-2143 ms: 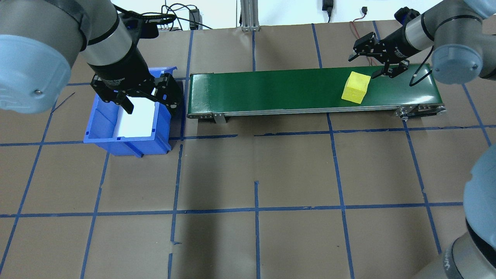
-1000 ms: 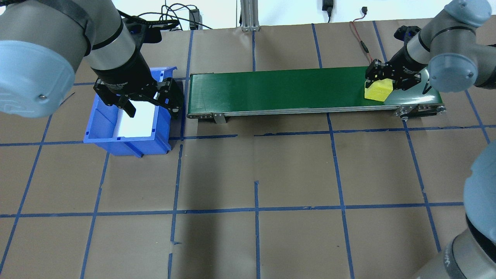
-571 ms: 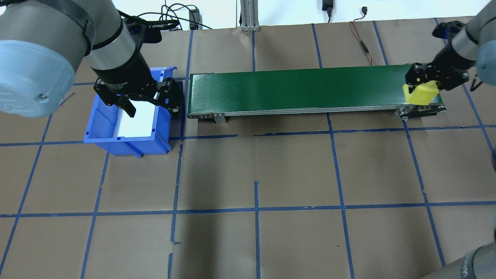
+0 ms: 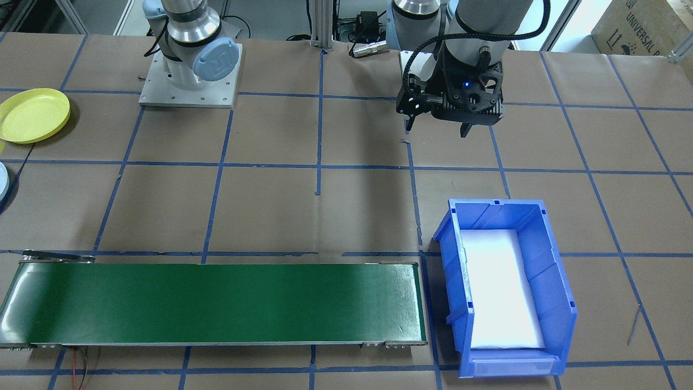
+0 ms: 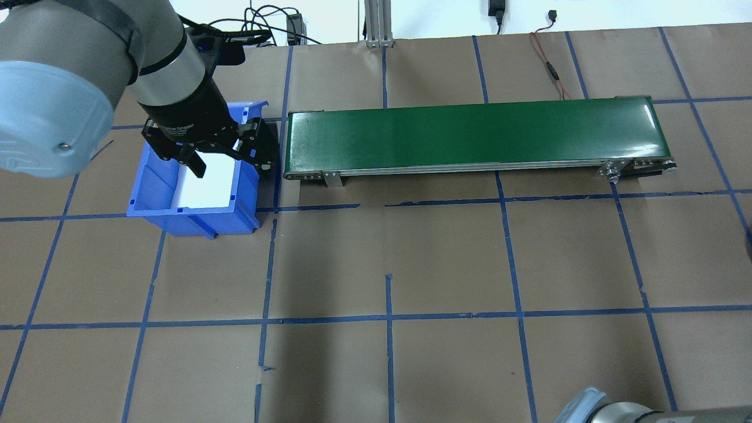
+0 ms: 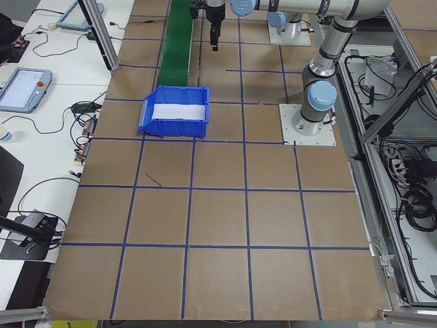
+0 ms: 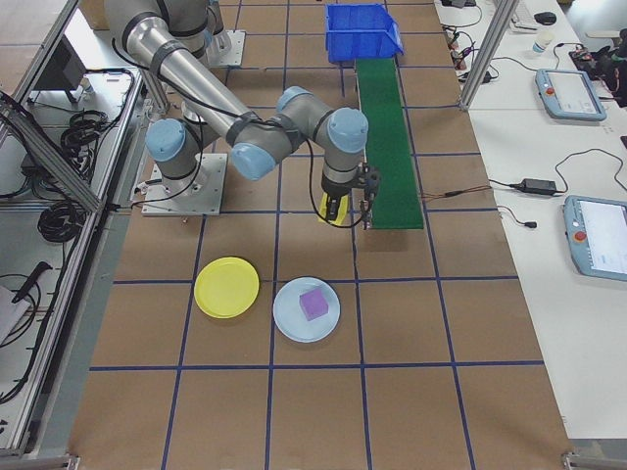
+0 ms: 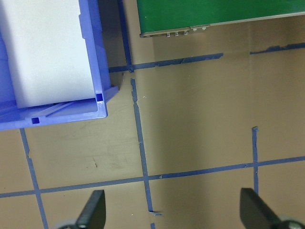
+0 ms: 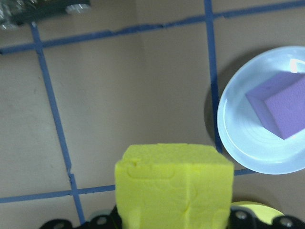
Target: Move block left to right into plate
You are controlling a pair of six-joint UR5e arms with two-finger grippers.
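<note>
My right gripper (image 7: 341, 204) is shut on the yellow block (image 9: 174, 186) and holds it in the air just off the right end of the green conveyor belt (image 5: 470, 132). Below and beside the block in the right wrist view lie a light blue plate (image 9: 238, 143) carrying a purple block (image 9: 281, 102) and the rim of a yellow plate (image 9: 252, 206). In the exterior right view the yellow plate (image 7: 226, 287) and the blue plate (image 7: 294, 318) sit side by side on the table. My left gripper (image 5: 229, 165) hangs open above bare table beside the blue bin (image 5: 153, 208), with nothing between its fingers.
The bin (image 4: 449, 271) has a white liner and stands against the belt's left end. The belt (image 4: 211, 303) has nothing on it. Brown paper with blue tape lines covers the table. A red wire (image 5: 549, 64) trails behind the belt.
The right gripper came down on the yellow block on the belt, shut on it, and carried it off the right end, out of the overhead view. The left arm stayed put.
</note>
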